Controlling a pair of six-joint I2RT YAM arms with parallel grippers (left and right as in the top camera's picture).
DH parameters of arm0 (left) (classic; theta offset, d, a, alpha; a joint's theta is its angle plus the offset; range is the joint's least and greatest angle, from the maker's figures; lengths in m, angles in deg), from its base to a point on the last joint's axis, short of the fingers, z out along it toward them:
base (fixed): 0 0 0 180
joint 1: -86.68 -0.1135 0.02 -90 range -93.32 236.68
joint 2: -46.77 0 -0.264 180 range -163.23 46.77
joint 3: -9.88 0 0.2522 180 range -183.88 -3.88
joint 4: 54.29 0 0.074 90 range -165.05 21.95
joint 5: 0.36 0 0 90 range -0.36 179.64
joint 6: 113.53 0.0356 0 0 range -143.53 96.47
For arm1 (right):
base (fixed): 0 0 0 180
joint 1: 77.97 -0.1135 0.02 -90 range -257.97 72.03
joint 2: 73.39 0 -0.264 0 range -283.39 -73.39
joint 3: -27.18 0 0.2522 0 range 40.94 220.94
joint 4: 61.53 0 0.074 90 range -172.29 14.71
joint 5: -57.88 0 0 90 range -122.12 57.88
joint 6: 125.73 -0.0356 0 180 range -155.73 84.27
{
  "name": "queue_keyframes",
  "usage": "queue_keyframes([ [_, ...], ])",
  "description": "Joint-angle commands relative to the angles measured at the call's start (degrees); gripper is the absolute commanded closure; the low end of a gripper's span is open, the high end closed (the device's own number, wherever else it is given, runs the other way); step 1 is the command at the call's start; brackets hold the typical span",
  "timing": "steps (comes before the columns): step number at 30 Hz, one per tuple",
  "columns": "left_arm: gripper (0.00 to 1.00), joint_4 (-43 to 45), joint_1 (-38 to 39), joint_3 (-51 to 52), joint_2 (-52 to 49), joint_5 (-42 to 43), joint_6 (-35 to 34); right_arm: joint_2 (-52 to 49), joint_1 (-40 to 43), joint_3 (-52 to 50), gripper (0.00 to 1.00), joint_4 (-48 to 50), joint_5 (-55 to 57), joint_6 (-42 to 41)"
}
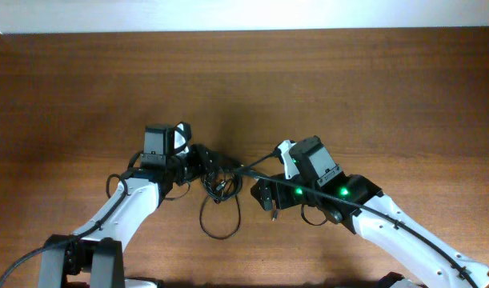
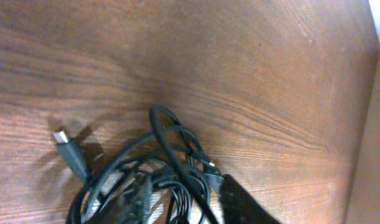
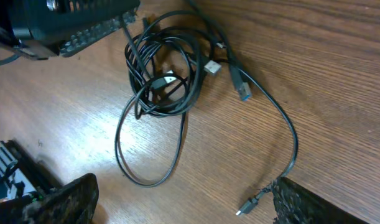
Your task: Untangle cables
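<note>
- Cables (image 1: 220, 182): knotted bundle mid-table (image 1: 348, 80), between both arms; one loop trailing toward the near edge.
- Left gripper (image 1: 201, 160): at the bundle's edge; partly open; closing or not, cannot tell.
- Right gripper (image 1: 266, 198): spread wide, nothing pinched; loose strand (image 3: 293, 146) ending beside one finger.
- Progress, as judged: early; one strand lying free, main knot left.

- You see the cables (image 2: 158, 180) knotted into a black bundle on the wooden table (image 2: 239, 62).
- Left of the bundle, a plug (image 2: 70, 149) with a silvery tip sticks out over the wood.
- Narrow loops (image 2: 168, 124) rise from the bundle's top.
- Just right of the bundle sits one dark finger (image 2: 245, 205); you can't tell whether it is touching the bundle.
</note>
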Motion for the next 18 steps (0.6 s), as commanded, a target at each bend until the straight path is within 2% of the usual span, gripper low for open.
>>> queue_keyframes([
  [1,0.38,-6.01,-0.39,-0.15,0.24,-3.45,-0.59,0.00,-0.26,0.28,0.10,-0.02,1.36,-0.02],
  [2,0.09,-8.28,-0.39,-0.15,0.24,-5.07,-0.61,0.00,-0.26,0.26,0.09,-0.15,1.40,0.00],
  [3,0.05,-10.34,-0.39,-0.15,0.24,-5.95,-0.63,0.00,-0.26,0.26,0.09,-0.13,1.81,-0.02],
  [4,0.31,-10.78,-0.39,-0.15,0.24,-5.90,-0.66,0.00,-0.26,0.26,0.09,-0.15,2.51,-0.02],
  [6,0.44,-11.02,-0.37,-0.15,0.24,-5.44,-0.68,0.00,-0.26,0.26,0.09,-0.15,2.86,-0.02],
  [7,0.71,-11.13,-0.33,-0.15,0.24,-5.29,-1.75,0.00,-0.28,0.26,0.09,-0.15,2.84,-0.02],
  [8,0.92,-11.13,-0.33,-0.15,0.24,-5.46,-1.95,-0.04,-0.26,0.26,0.09,-0.15,2.84,-0.02],
  [9,1.00,-11.37,-0.33,-0.15,0.24,-5.49,-1.92,-0.04,-0.26,0.26,0.10,-0.17,2.84,-0.02],
  [12,0.94,-15.02,-0.33,-0.13,0.24,-5.60,-1.92,-0.04,-0.26,0.22,0.09,-0.48,2.84,-0.02],
  [13,0.96,-17.14,-0.33,-0.13,0.22,-8.17,-1.92,-0.04,-0.26,0.22,0.09,-0.81,2.84,-0.02],
  [15,0.84,-18.97,-0.33,-0.13,0.22,-9.97,-1.92,-0.04,-0.26,0.22,0.09,-0.90,2.84,-0.02],
  [16,0.74,-19.30,-0.35,-0.13,0.22,-9.97,-1.95,-0.04,-0.26,0.22,0.10,-0.90,2.84,-0.04],
  [18,0.75,-20.48,-0.33,0.07,0.17,-9.99,-1.92,-0.04,-0.26,0.17,0.09,-1.29,2.84,-0.04],
])
